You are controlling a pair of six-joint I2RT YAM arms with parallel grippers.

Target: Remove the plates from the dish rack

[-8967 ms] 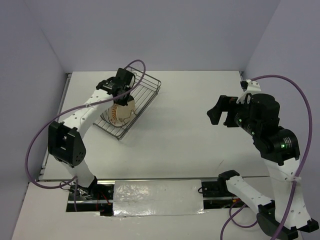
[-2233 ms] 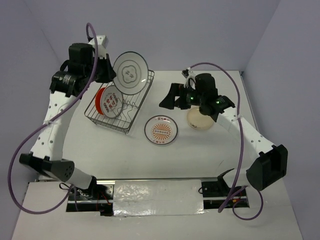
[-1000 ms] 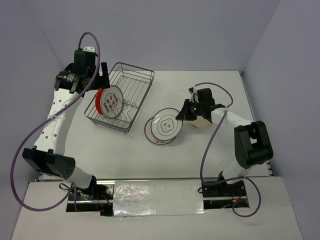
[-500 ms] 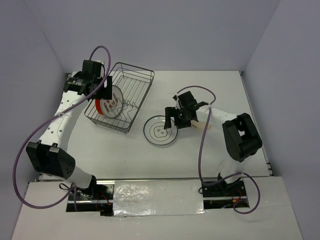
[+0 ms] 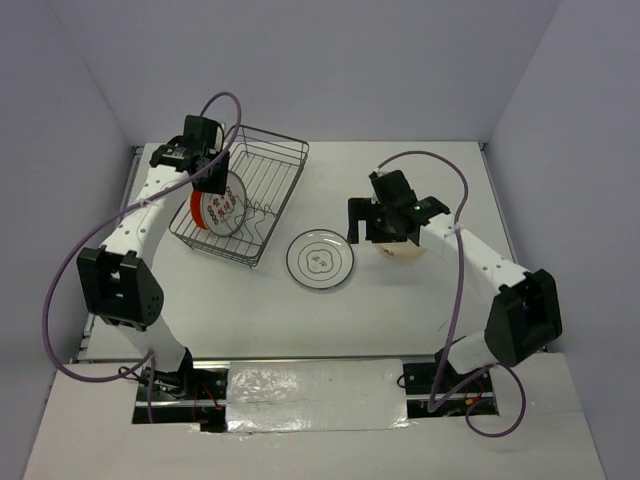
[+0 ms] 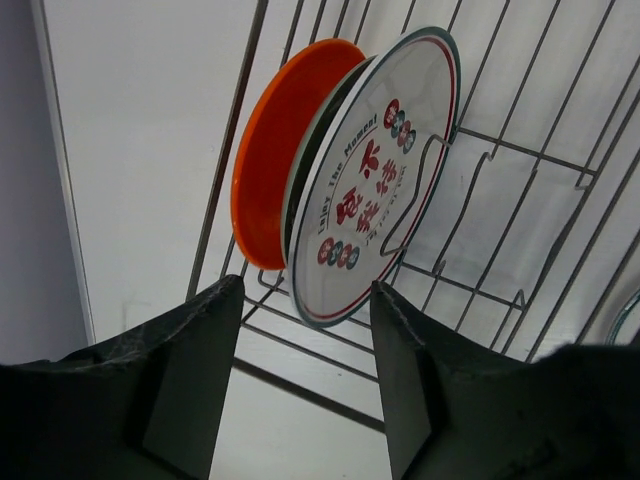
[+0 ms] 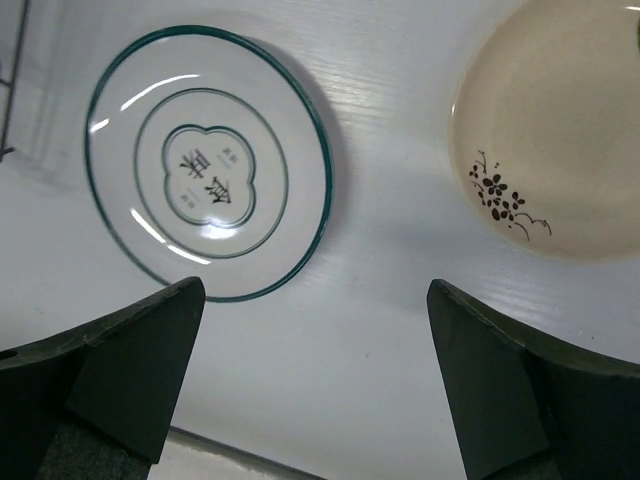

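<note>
Looks about halfway, with teal-rimmed plate (image 7: 210, 165) and cream plate (image 7: 560, 150) flat on the desk (image 5: 380, 310) under the right tool (image 7: 315, 300), spread wide and empty, red-patterned plate (image 6: 375, 180) plus orange plate (image 6: 275, 160) still upright in the dish rack (image 5: 273, 136), left tool (image 6: 305, 300) gaping empty just before them.

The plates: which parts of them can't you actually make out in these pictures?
Orange plate: in the left wrist view, its face is hidden behind the red-patterned plate.
Cream plate: in the right wrist view, it is cut off by the top and right edges. In the top view, it is partly covered by the right gripper.
Teal-rimmed plate: the tiny marks beside the large centre characters are too small to read.
Dish rack: cut off by the left wrist view's edges.
</note>
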